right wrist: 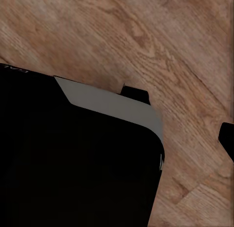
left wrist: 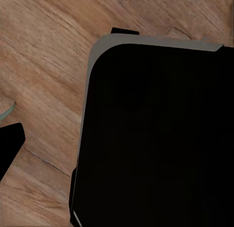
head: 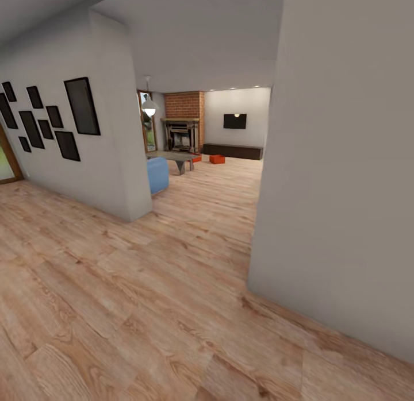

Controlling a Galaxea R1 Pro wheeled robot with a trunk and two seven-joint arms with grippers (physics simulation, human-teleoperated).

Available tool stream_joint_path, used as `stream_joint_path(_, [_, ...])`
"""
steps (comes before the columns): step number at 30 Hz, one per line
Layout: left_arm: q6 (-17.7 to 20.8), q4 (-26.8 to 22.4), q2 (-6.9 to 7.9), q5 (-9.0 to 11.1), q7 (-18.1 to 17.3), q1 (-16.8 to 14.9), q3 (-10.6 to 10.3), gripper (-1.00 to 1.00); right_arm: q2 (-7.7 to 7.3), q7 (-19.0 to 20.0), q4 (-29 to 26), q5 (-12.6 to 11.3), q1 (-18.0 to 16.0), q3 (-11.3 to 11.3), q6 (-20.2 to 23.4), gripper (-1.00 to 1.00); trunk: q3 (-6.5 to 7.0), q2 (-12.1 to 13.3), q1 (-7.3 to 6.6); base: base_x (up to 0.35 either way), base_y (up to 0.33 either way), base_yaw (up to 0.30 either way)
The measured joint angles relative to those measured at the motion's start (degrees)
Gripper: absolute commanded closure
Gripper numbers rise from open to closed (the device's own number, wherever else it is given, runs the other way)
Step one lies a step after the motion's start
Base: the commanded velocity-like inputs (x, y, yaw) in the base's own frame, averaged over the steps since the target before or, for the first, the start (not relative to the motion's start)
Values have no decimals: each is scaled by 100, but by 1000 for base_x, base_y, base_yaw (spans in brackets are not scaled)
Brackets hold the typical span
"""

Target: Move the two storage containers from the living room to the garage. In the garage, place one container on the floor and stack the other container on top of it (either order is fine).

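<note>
Robot faced the living room from a hallway, the two storage containers far ahead on the wood-plank floor [head: 172,309].

The two orange-red storage containers, one [head: 217,159] just right of the other [head: 196,158], sat at the far end of the room near the brick fireplace [head: 184,122], beyond the grey table [head: 175,158] and the blue sofa [head: 157,174], and below the black wall TV [head: 234,121]. They lay straight ahead and slightly left of centre, well apart from both arms, so neither arm looked clearly nearer; their long axes were too small to judge. Both wrist views showed dark robot body above plank flooring, and whether either set of fingers was apart or together could not be told. A white wall [head: 339,159] stood near right.
</note>
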Motion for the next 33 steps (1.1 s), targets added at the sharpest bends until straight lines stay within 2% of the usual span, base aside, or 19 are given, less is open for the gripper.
stream_joint_path(26, [-9, 0, -3, 0, 0, 0, 0, -100, 6, 13, 0, 5, 0, 4, 3, -100, 0, 0, 0, 321, 0, 0])
stream_joint_path(33, [-9, 0, -4, 0, 0, -1, 0, -100, 9, 21, 0, 5, 0, 4, 5, -100, 0, 0, 0, 321, 0, 232])
